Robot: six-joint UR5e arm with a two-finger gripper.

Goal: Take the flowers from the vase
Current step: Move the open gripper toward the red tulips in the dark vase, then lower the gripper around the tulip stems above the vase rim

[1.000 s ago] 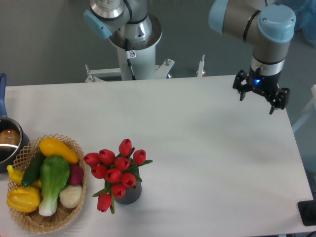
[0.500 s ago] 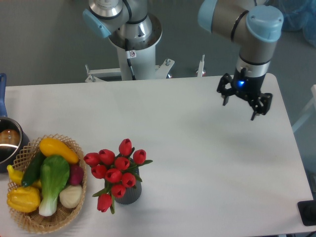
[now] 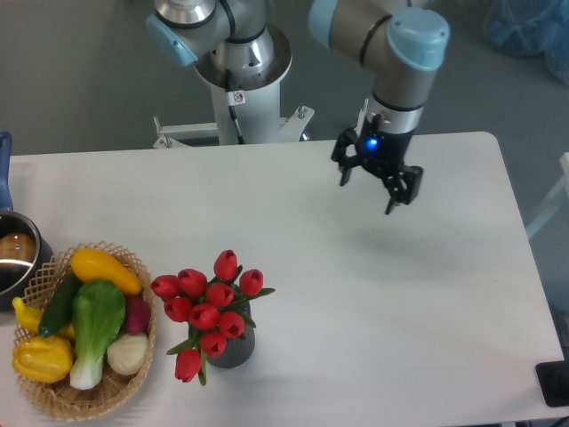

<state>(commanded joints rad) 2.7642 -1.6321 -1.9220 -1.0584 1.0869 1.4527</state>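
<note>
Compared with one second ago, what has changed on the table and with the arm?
The gripper has moved left across the table's far side, from the right edge toward the middle, nearer the flowers. Its fingers are open and hold nothing. The flowers, vase, basket and pot stayed where they were.

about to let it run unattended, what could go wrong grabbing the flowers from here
1. The flowers lean out over the small vase, so a pull that is not straight up may tip the vase or drag it along.
2. The wicker basket of vegetables sits just left of the bunch; a wide approach by the open gripper could knock it.
3. The buds spread wide and hide the stems, so the gripper may crush blooms or catch only a few.
</note>
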